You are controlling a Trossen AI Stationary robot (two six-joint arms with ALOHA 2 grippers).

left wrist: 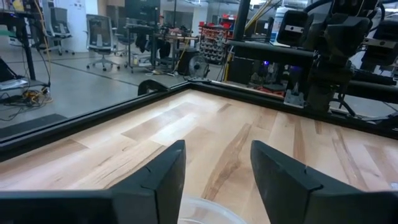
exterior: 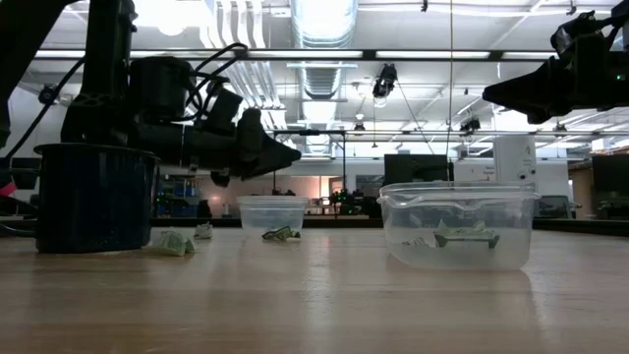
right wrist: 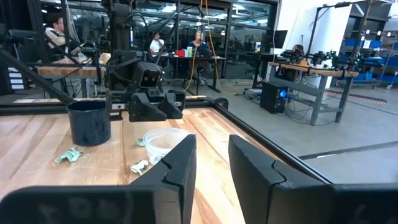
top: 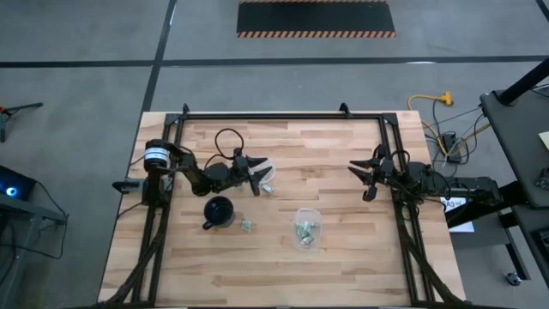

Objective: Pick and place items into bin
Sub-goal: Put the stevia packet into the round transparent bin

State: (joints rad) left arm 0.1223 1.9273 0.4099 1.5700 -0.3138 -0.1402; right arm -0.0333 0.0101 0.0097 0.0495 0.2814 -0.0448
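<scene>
From above we see our left gripper [top: 260, 171] left of centre, over a clear cup [top: 268, 172], fingers parted, empty; items [top: 305, 228] lie in the bin [top: 306, 242] lower centre. Our right gripper [top: 362, 178] waits right, slightly open, empty. Low: items [exterior: 177, 243] lower left beside the mug [exterior: 94, 197]

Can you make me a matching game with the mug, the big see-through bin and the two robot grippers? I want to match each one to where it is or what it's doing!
Things:
1. black mug
2. big clear bin
3. left gripper
4. right gripper

Places or states:
A. has pale green pieces inside it
B. open, up in the air near the table's right side, holding nothing
C. stands upright on the wood, beside a loose green piece
D. open, just above the smaller clear tub

Pairs: 1-C, 2-A, 3-D, 4-B
</scene>
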